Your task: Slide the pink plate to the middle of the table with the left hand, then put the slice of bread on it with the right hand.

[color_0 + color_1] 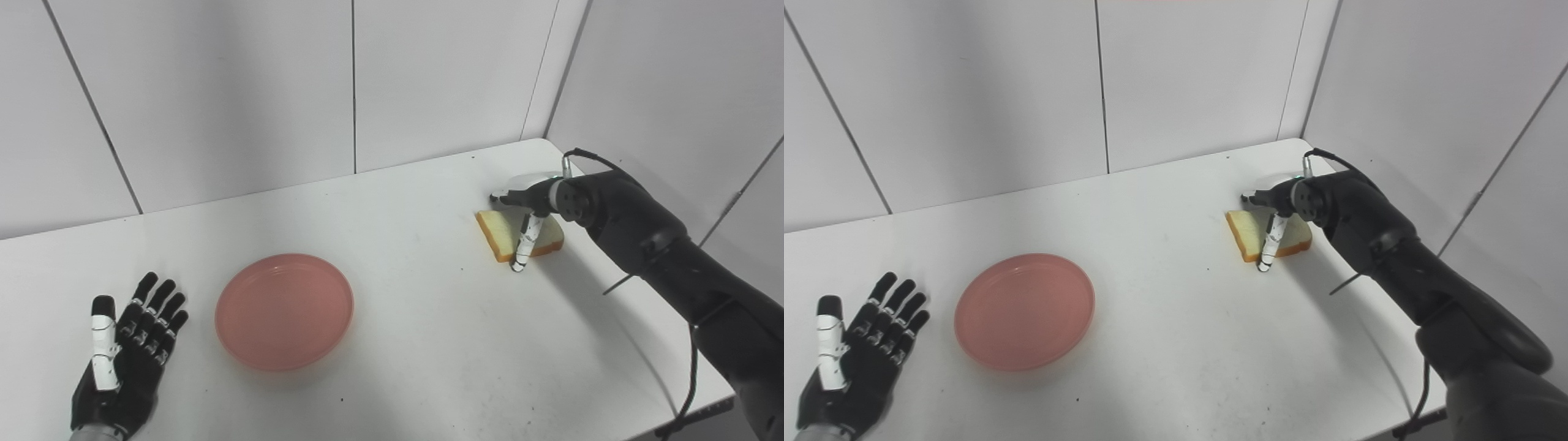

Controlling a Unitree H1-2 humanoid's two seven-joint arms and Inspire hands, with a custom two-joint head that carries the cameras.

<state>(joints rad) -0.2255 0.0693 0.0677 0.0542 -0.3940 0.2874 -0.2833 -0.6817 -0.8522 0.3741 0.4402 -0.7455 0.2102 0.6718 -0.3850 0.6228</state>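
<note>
Your round, glossy pink plate (pixel 284 311) sits left of centre on the matte white table (pixel 416 343), just beside your released left hand (pixel 125 355), palm up. At the far right, your right hand (pixel 530 205) reaches over the square, brown-crusted bread slice (pixel 499 233); its grasp is unclear.

Left robot hand (pixel 125 355) lies open, palm up; right robot hand (pixel 530 205) reaches forward, thumb down.

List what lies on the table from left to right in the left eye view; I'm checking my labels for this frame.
left hand → pink plate → slice of bread → right hand, which reaches over the bread's far right part.
</note>
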